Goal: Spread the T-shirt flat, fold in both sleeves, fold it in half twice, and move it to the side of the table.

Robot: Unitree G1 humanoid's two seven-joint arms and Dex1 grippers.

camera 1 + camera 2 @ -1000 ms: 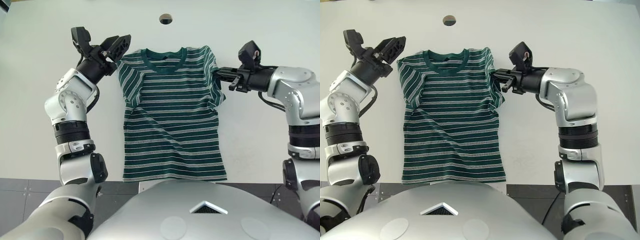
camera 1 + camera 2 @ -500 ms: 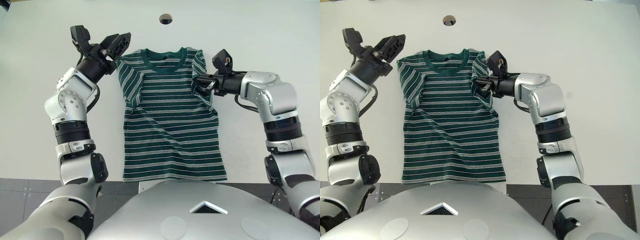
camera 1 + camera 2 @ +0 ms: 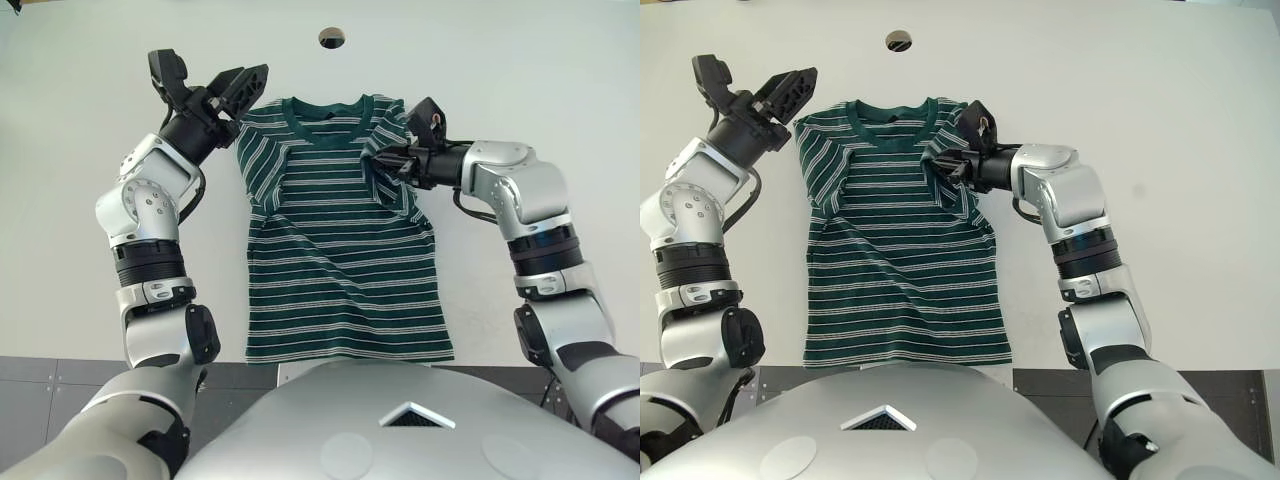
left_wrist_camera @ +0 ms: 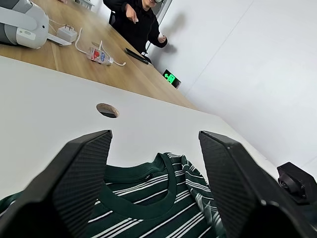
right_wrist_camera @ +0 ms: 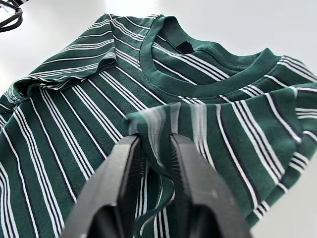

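Note:
A dark green T-shirt with white stripes (image 3: pixel 340 270) lies face up on the white table (image 3: pixel 520 90), collar at the far end. Its left sleeve (image 3: pixel 252 165) is folded in over the body. My right gripper (image 3: pixel 385 163) is opening around the right sleeve (image 5: pixel 163 124), which is still lifted over the chest just below the collar (image 5: pixel 198 84). My left gripper (image 3: pixel 240 85) stands open above the table at the shirt's far left corner, holding nothing; its two black fingers (image 4: pixel 84 168) frame the collar in the left wrist view.
A round cable hole (image 3: pixel 331 38) sits in the table beyond the collar. A wooden table (image 4: pixel 64 54) with a cable and small devices stands behind. White tabletop stretches on both sides of the shirt.
My right gripper has carried the right sleeve inward from the shirt's right edge to over the chest. The left gripper has stayed nearly in place.

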